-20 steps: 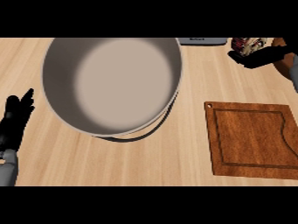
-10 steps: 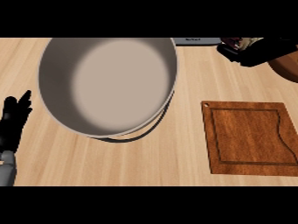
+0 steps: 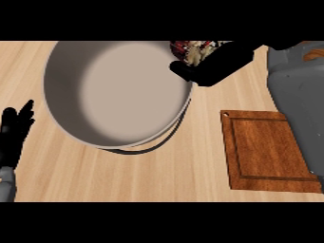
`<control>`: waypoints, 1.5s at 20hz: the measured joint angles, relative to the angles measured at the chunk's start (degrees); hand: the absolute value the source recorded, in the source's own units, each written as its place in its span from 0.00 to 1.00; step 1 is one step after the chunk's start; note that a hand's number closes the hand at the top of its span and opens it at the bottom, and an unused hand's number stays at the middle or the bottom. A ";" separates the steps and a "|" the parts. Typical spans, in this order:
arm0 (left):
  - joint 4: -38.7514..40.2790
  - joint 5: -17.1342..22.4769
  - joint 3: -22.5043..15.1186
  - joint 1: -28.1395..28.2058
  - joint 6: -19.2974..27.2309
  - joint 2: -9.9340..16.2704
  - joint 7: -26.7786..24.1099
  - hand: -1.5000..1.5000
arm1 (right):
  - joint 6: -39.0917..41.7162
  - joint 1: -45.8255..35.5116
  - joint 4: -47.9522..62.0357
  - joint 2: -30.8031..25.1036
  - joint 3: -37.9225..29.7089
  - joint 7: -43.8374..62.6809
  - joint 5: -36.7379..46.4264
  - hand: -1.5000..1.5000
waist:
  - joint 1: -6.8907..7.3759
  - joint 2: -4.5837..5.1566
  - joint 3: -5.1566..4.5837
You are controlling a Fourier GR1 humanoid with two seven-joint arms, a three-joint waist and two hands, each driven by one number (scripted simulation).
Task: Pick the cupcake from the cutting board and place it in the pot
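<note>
Pale wooden tabletop (image 3: 73, 180) fills the view, with the big grey pot (image 3: 119, 92) sitting left of centre, its dark handle peeking out under the near rim. Over at the pot's far right rim, the right hand (image 3: 210, 66) has its fingers curled round the cupcake (image 3: 192, 50), which shows at the far edge, right above the rim. Right forearm comes in along the right side, over the brown cutting board (image 3: 266, 149) lying near right. Down at the left edge, the left hand (image 3: 10, 137) rests, fingers straight and together, pointing far.
</note>
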 measured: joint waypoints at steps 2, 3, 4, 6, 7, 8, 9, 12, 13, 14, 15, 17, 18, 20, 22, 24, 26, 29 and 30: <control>-0.11 -0.42 -0.31 -0.36 0.21 -0.33 0.14 0.50 | 0.14 -1.74 1.95 2.52 1.58 1.78 1.28 1.00 | 0.11 0.09 0.01; -0.10 -0.40 -0.17 -0.24 0.15 -0.31 0.04 0.50 | 0.22 -2.56 3.00 3.72 2.32 2.64 1.97 1.00 | 0.17 0.12 0.00; 0.08 -0.24 0.15 -0.67 -0.19 0.08 0.37 0.50 | 0.02 -2.40 3.64 4.75 3.30 2.85 2.85 1.00 | 0.15 0.13 -0.01; 1.37 -0.60 0.20 -1.86 0.08 -0.07 0.06 0.50 | 0.08 -3.81 5.74 7.03 4.90 4.15 4.48 1.00 | 0.14 0.20 0.00; 0.80 -0.62 0.09 -2.38 0.00 -0.07 0.95 0.50 | 0.35 -4.27 7.04 7.87 5.45 4.24 4.96 1.00 | 0.19 0.21 -0.01; 1.04 -0.71 0.05 -1.75 0.06 -0.31 0.02 0.50 | 0.29 -4.21 8.26 8.81 6.15 4.23 5.59 1.00 | 0.23 0.23 0.00; 1.06 -0.76 -0.02 -1.94 0.04 -0.44 0.37 0.50 | 0.02 -4.25 9.98 9.31 6.67 3.37 6.39 1.00 | 0.27 0.26 -0.01; 1.48 -0.84 0.00 -1.54 0.04 -0.69 -0.77 0.50 | 0.12 -4.90 15.34 12.83 7.11 4.95 6.91 0.00 | 0.47 0.34 -0.01; 1.42 -0.85 0.02 -1.33 0.01 -0.71 -0.96 0.50 | 0.07 -5.18 17.65 13.53 6.86 4.79 6.96 0.00 | 0.58 0.37 -0.01; 1.84 -0.93 0.09 -1.55 0.15 -0.82 -1.12 0.50 | 0.04 -4.68 18.56 14.28 7.76 5.20 6.72 0.00 | 0.53 0.37 0.00; 2.33 -0.71 0.42 -1.63 -0.12 -0.57 -1.62 0.50 | -0.42 -4.58 20.46 14.87 8.07 4.89 6.47 0.00 | 0.62 0.41 -0.01; 2.71 -1.19 -0.02 -2.30 0.08 -0.95 -1.42 0.50 | -2.04 -4.54 23.58 15.71 8.90 3.90 4.73 0.00 | 0.76 0.46 0.00; 2.96 -1.29 -0.21 -2.49 0.15 -1.26 -1.54 0.50 | -2.68 -5.08 25.08 16.00 8.93 3.38 3.42 0.00 | 0.86 0.49 0.00; 2.90 -1.62 -0.38 -2.97 0.29 -1.34 -0.90 0.50 | -3.72 -5.06 26.37 16.41 8.70 2.88 -0.42 0.00 | 1.05 0.49 0.01; 2.75 -1.49 -0.13 -3.48 -0.02 -0.94 -0.49 0.50 | -4.99 -5.29 27.87 16.66 7.46 1.96 -4.34 0.00 | 1.30 0.54 0.01; 3.40 -1.86 -0.37 -3.80 0.21 -1.20 -1.04 0.50 | -7.60 -5.22 28.81 16.81 6.59 1.04 -8.69 0.00 | 1.64 0.62 0.02; 2.84 -1.79 -0.50 -3.53 -0.05 -1.21 -0.72 0.50 | -10.05 -4.60 29.57 16.91 4.89 -0.50 -12.38 0.00 | 1.76 0.62 0.03; 2.50 -2.24 -0.86 -2.61 0.76 -2.12 -1.30 0.50 | -12.59 -5.59 31.62 17.00 0.76 -2.29 -16.53 0.00 | 1.60 0.62 0.04; 2.32 -2.22 -0.68 -2.42 0.69 -1.91 -1.43 0.50 | -12.89 -5.84 32.08 16.85 -0.87 -2.79 -17.58 0.00 | 1.41 0.58 0.04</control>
